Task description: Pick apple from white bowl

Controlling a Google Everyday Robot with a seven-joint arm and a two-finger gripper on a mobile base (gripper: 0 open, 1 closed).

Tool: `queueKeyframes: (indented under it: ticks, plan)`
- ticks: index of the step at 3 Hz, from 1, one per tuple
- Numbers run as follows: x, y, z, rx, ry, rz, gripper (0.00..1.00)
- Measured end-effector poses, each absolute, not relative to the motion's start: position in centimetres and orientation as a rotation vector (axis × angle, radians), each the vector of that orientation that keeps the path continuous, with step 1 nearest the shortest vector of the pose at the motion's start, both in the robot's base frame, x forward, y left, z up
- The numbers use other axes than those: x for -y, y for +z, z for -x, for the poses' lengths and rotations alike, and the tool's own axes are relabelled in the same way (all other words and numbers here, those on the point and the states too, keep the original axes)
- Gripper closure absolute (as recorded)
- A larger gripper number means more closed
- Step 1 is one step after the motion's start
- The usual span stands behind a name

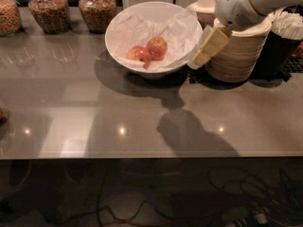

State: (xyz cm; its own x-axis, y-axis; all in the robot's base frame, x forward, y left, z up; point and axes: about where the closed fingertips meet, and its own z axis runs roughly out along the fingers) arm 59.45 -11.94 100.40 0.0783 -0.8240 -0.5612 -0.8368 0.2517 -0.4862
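Observation:
The apple (157,48), small, round and red-orange, lies in the white bowl (116,38) on crumpled white paper, right of centre. A flatter, paler apple (138,55) lies touching it on its left. The bowl stands at the back middle of the grey table. My gripper (208,46) hangs from the white arm at the upper right, just off the bowl's right rim and in front of the stacked bowls. It points down and to the left, and holds nothing that I can see.
A stack of beige disposable bowls (236,56) stands right of the white bowl. A dark holder of white items (284,37) is at the far right. Glass jars (97,8) line the back left. A red object (1,113) shows at the left edge.

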Motion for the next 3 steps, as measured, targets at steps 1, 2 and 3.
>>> queueKeyframes:
  ticks: [1,2,3]
  plan:
    - [9.1,101.0,-62.7,-1.660,0.009,1.552,0.00]
    - [5.2,100.5,-66.8,-1.636,0.012,1.559,0.00]
    - [5.2,100.5,-66.8,-1.636,0.012,1.559,0.00]
